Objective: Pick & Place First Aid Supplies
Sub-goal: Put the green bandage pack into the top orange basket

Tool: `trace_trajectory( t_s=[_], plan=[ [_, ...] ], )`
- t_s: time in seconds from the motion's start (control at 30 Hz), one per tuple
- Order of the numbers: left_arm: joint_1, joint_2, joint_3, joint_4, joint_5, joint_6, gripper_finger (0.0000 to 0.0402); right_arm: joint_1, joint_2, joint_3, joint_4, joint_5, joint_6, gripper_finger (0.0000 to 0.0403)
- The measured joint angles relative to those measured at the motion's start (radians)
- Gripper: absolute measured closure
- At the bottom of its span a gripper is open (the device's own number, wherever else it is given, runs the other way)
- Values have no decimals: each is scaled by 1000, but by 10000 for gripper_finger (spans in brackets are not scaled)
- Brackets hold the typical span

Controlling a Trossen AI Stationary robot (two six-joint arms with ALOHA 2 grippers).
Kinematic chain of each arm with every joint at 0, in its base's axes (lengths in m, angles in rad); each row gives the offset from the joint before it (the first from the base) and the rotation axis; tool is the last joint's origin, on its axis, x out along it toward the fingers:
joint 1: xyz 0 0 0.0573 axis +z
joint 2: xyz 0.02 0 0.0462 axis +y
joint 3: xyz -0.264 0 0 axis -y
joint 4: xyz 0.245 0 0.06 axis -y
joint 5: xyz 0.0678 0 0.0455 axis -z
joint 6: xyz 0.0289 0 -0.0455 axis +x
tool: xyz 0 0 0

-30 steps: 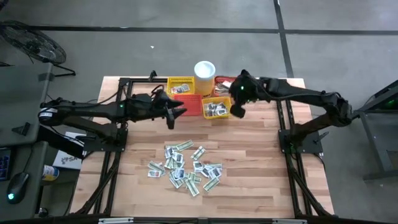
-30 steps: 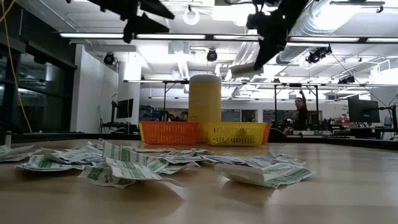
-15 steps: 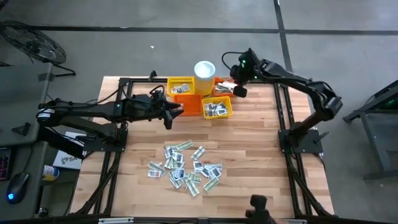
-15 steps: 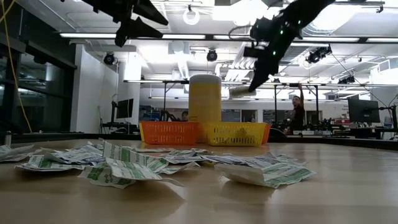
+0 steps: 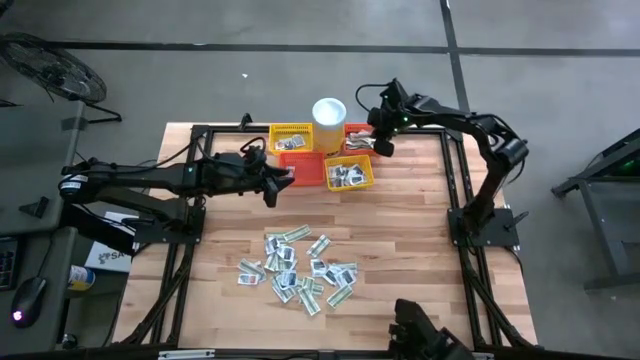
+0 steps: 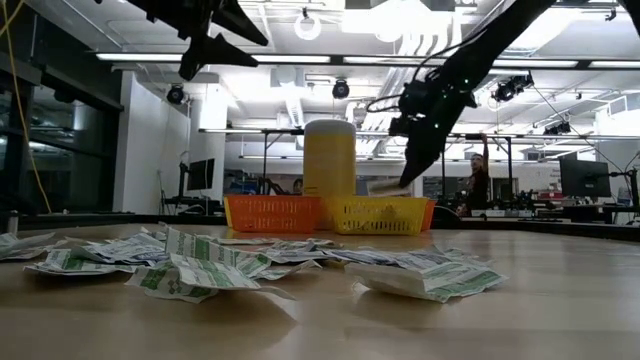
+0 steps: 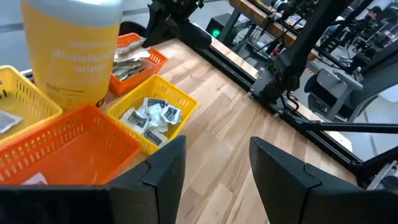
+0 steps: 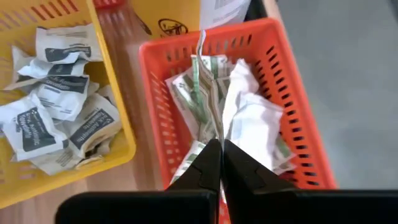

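The right hand point(image 8: 221, 163) is pressed together on the edge of a thin green-and-white sachet point(image 8: 208, 81), which it pinches upright over the red-orange basket point(image 8: 283, 74) at the far right of the basket cluster; that basket is already heaped with similar green-printed packets point(image 8: 249, 124). Seen from above, this hand point(image 5: 380, 145) sits at the far edge of the tabletop point(image 5: 420, 240), just right of the tub of wipes. The left hand point(image 5: 275, 185) hovers in the air to the left of the baskets, its two dark fingers point(image 7: 161, 171) spread apart and empty, pointing toward the near yellow basket point(image 7: 180, 102) that holds grey-and-white packets point(image 7: 149, 115). A second orange basket point(image 7: 68, 143) lies just beside it, and another yellow basket point(image 5: 291, 138) stands farther back, left of the tub. The bulk of the first aid supplies point(image 5: 298, 270) lies scattered in a loose pile on the near middle of the tabletop, well apart from both hands. Across the room, a person point(image 6: 478, 180) stands among the workbenches in the background.
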Motion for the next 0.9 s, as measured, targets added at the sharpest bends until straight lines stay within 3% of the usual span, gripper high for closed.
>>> trace_trajectory(
  t_s=[0.27, 0.63, 0.9],
  plan=[
    [0, 0, 0, -15, 0, -28, 225, -7, 24, 0, 25, 15, 40, 392],
    [0, 0, 0, -120, 6, -71, 225, -3, 7, -2, 19, 17, 131, 272],
    [0, 11, 0, -322, 9, -157, 225, 22, -114, -2, 16, 35, 164, 251]
  ],
)
